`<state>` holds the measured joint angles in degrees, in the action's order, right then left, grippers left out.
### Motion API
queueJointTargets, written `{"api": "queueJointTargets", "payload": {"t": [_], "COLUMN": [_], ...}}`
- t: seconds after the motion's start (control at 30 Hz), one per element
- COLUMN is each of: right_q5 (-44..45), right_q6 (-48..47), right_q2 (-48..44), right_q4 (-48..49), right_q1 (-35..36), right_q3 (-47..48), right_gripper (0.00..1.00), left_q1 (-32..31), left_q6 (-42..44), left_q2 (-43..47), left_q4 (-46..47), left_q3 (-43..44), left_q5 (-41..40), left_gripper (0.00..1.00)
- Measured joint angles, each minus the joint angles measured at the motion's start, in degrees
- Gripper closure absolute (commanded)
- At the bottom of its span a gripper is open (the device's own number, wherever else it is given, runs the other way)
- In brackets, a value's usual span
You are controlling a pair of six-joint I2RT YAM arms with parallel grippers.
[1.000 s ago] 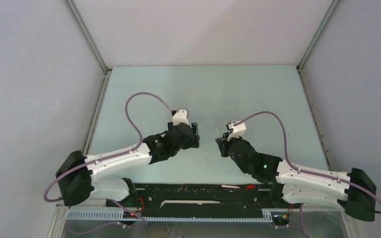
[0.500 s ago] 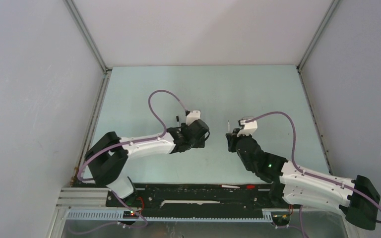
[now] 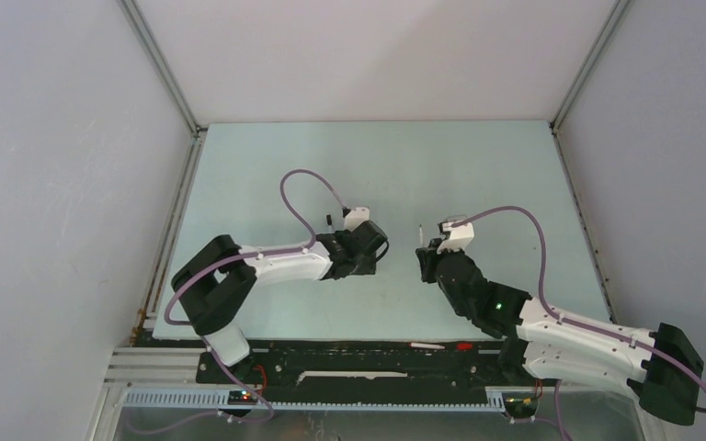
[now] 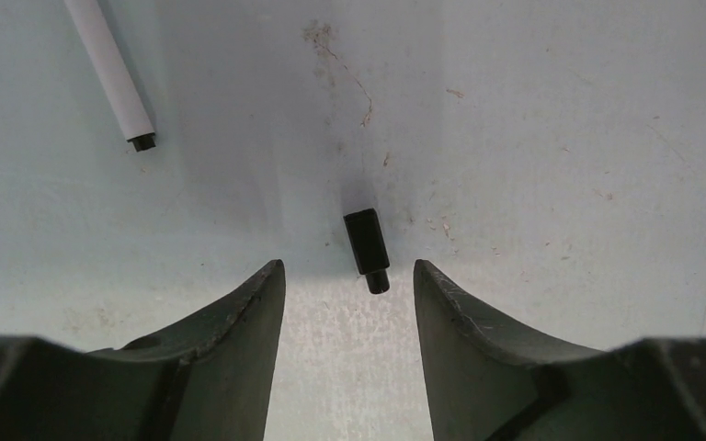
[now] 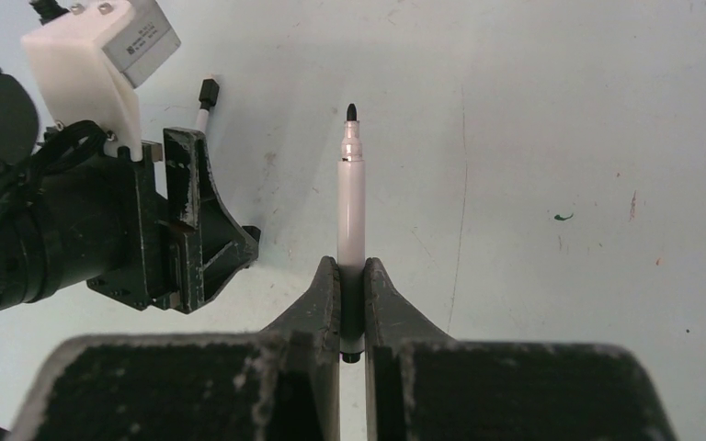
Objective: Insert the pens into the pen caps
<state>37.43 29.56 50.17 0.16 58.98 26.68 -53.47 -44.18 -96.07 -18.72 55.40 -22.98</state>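
Note:
A small black pen cap lies on the pale green table, its near end just between the tips of my left gripper, which stands open around it without touching. A white pen lies to the left of it, also seen as the loose pen with a black far end. My right gripper is shut on another white pen, bare dark tip pointing away. From above, the left gripper and right gripper face each other mid-table, the held pen sticking out.
Grey enclosure walls stand on three sides of the table. A black rail runs along the near edge between the arm bases. Purple cables loop above both wrists.
The left arm has lowered its gripper toward the table, and its jaws have narrowed. The right gripper moved slightly right and away, still holding its pen.

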Motion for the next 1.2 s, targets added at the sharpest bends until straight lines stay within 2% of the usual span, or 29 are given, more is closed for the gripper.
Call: {"api": "queueJointTargets", "payload": {"t": [0.47, 0.7, 0.93, 1.07, 1.2], "right_q5": [-1.53, -2.12, -2.82, -3.19, -3.23], "right_q6": [-0.20, -0.22, -0.20, -0.20, -0.20], "right_q2": [1.22, 1.42, 1.46, 1.46, 1.46], "right_q4": [1.27, 1.27, 1.27, 1.27, 1.25], "right_q1": [-0.52, -1.01, -1.55, -1.73, -1.75], "right_q3": [0.00, 0.00, 0.00, 0.00, 0.00], "right_gripper": [1.00, 1.00, 1.00, 1.00, 1.00], "left_q1": [1.66, 1.90, 1.90, 1.90, 1.90], "left_q6": [-1.29, -1.25, -1.27, -1.27, -1.62], "left_q2": [-3.37, -3.69, -3.85, -3.54, -1.01], "left_q4": [1.51, 2.47, 2.95, 2.27, 0.00], "left_q3": [0.57, 0.57, 0.57, 0.57, -0.92], "left_q5": [1.60, 2.38, 2.56, 2.38, 1.27], "left_gripper": [0.57, 0.77, 0.90, 0.92, 0.88]}}
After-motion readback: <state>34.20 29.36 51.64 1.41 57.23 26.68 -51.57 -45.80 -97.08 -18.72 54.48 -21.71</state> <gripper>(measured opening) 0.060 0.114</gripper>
